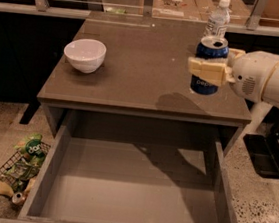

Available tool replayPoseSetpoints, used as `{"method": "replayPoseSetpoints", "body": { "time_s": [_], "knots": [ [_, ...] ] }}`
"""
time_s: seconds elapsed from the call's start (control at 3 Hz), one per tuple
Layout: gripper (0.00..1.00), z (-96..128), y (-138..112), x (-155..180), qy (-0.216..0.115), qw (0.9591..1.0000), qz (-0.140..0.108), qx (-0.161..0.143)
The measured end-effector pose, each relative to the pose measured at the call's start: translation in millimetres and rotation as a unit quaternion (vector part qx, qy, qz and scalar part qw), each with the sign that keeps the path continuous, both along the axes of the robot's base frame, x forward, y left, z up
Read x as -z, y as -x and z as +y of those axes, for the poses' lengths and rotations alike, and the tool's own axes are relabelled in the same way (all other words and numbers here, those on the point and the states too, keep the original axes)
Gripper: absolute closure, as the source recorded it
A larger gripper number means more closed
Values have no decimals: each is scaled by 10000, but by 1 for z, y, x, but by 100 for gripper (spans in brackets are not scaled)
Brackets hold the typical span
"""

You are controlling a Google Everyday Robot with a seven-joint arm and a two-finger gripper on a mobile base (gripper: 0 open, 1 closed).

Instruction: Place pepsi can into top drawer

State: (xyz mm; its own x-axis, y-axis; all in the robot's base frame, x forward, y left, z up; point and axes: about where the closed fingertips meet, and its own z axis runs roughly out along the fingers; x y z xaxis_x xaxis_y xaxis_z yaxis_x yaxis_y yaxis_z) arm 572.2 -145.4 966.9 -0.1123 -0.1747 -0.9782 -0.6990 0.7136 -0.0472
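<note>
gripper (208, 71): clamped on can, above right side of table
can (208, 66): upright, lifted off tabletop, shadow on the surface below it
drawer (133, 191): pulled open, near side
table (144, 69): bowl (85, 54) on left, bottle (218, 18) far right, behind can

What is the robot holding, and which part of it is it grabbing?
The gripper holds the pepsi can upright, its jaws clamped across the middle of the can's side, above the right part of the table.
</note>
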Motion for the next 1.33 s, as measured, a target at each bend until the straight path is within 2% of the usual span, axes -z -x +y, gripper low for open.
{"method": "replayPoseSetpoints", "body": {
  "time_s": [0.33, 0.67, 1.0, 1.33],
  "knots": [
    [100, -6, 27, 32, -215, 9996, 87, -152],
    [100, -1, 47, 67, -374, 9979, 300, -428],
    [100, 16, 65, 108, -551, 9931, 640, -814],
    [100, 16, 65, 108, -551, 9931, 640, -815]
  ]
}}
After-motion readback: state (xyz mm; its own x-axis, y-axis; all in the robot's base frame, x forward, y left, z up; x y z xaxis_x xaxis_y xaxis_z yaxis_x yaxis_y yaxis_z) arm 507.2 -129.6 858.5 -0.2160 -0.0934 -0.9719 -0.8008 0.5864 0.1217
